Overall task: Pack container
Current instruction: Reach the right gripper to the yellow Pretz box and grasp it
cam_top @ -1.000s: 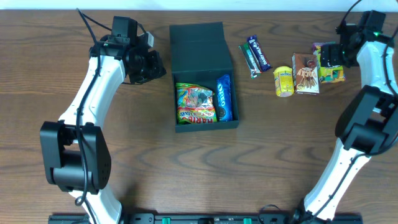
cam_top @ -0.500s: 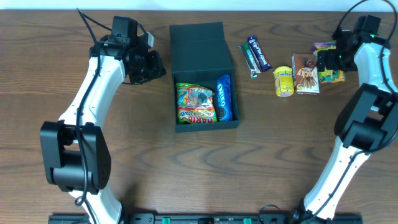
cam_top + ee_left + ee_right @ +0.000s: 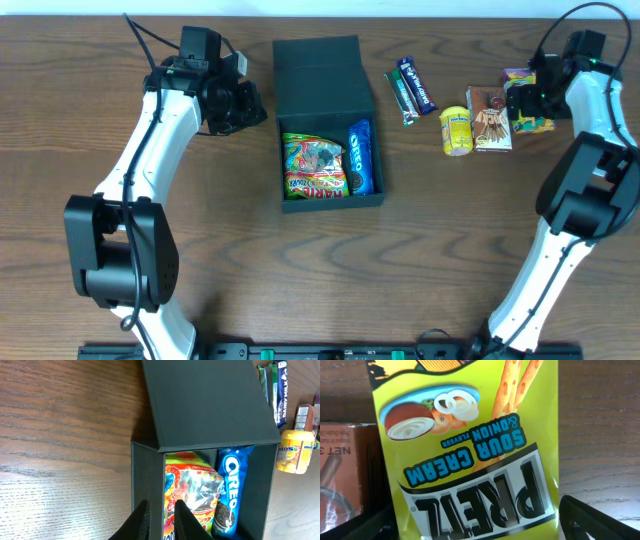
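**Q:** What lies nearest the arm bases?
**A:** The container (image 3: 333, 203), on the table (image 3: 200, 250) left of centre and open. Inside, a Haribo bag (image 3: 314, 166) and an Oreo pack (image 3: 360, 157) lie side by side, with the Oreo on the right.

**Q:** And beyond them?
**A:** The lid (image 3: 320, 75) is hinged back on the far side. Left of it is the left claw (image 3: 161, 509), all but closed, with only a slit between its fingers. It is empty and clear of the container.

**Q:** Far right?
**A:** Two bars (image 3: 417, 84), a Mentos tub (image 3: 456, 131), a brown carton (image 3: 490, 118), then a pretzel bag (image 3: 470, 450). The right claw (image 3: 475, 510) is spread wide, one finger on either side of the bag. Contact cannot be told.
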Controlling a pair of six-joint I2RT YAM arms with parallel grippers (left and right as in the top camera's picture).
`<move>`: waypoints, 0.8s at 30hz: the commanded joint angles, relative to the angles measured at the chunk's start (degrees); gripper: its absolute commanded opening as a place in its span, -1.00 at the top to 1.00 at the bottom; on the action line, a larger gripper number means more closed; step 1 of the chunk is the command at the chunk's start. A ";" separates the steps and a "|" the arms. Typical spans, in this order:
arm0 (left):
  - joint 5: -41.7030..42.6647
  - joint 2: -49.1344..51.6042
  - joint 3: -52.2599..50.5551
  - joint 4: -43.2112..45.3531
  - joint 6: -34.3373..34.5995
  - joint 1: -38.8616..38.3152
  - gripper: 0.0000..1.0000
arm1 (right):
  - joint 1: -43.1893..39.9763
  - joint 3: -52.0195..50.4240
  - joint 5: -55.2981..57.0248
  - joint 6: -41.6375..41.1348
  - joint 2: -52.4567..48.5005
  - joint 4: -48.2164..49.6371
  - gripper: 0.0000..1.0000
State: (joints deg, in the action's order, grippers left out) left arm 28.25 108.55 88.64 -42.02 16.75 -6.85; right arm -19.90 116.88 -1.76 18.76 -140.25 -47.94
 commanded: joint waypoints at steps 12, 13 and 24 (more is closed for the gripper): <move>-0.37 -1.11 0.87 -0.17 0.44 0.07 0.65 | 0.04 0.26 -1.97 0.00 -1.44 -0.20 -0.66; -0.37 -1.11 0.87 -0.17 0.44 0.07 0.65 | 0.04 0.26 -1.97 -0.15 -1.44 -0.22 -0.64; -0.35 -1.11 0.87 -0.20 0.13 0.07 0.64 | 0.07 3.72 -2.80 -3.43 -0.28 -3.13 -0.57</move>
State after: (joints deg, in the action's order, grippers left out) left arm 28.25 108.55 88.64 -42.00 16.75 -6.85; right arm -19.90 117.82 -3.51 16.88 -140.25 -50.24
